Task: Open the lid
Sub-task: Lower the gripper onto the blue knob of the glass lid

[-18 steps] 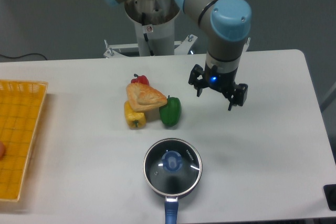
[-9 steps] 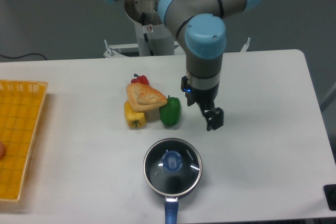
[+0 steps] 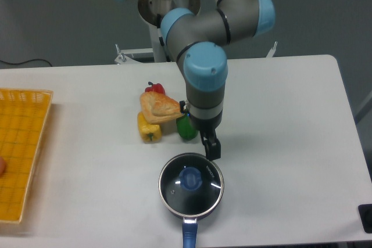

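We see a UR5e arm [image 3: 200, 24] built of silver-grey tubular links with rounded light-blue joint caps. Its wrist ends in a small black end effector [image 3: 210, 145], and the base is a pale metal column.

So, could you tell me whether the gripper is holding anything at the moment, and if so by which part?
Nothing is held. The gripper hangs above the far rim of the lid, short of its blue knob, with nothing between its fingers.

The tool [image 3: 211, 147] hangs just above the lid's [image 3: 191, 190] far rim, lid seated on the saucepan [image 3: 189, 233].
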Available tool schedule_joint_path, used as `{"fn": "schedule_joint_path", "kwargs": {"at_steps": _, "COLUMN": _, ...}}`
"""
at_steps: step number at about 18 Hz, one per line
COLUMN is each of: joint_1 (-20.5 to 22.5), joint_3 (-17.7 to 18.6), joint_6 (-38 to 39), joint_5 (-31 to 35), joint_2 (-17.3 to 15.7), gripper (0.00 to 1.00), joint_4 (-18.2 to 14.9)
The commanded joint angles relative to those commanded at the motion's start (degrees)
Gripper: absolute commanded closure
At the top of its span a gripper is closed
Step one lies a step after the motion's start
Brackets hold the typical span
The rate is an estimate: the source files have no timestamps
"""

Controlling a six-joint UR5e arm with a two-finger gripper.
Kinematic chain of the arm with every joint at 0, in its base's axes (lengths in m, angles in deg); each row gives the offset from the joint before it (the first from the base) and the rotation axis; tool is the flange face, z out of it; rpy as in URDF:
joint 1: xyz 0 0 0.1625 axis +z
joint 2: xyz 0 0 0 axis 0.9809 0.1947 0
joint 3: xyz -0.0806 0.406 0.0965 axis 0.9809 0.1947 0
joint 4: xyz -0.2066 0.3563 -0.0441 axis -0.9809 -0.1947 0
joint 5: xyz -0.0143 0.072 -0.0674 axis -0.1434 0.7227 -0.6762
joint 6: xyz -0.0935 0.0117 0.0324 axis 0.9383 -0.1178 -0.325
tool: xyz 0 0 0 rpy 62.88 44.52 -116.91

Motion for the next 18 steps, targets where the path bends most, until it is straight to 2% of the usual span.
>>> {"fn": "schedule_joint_path", "kwargs": {"at_steps": 6, "joint_1": -1.49, "joint_3": -2.64, "joint_6": 2.1, "joint_5": -0.7, "joint_2": 1.5, "gripper": 0.0, "joint_4": -0.09}}
{"fn": "schedule_joint_path", "kwargs": {"at_steps": 12, "joint_1": -3.16, "joint_3": -6.15, "joint_6": 4.22, "joint_5": -0.44, "joint_2": 5.1, "gripper": 0.0, "joint_4": 1.58}}
{"fn": "schedule_joint_path", "kwargs": {"at_steps": 18, "joint_1": -3.25, "joint_3": -6.77, "joint_6": 4.31, "joint_5": -0.18, "joint_2": 6.42, "gripper": 0.0, "joint_4": 1.58}}
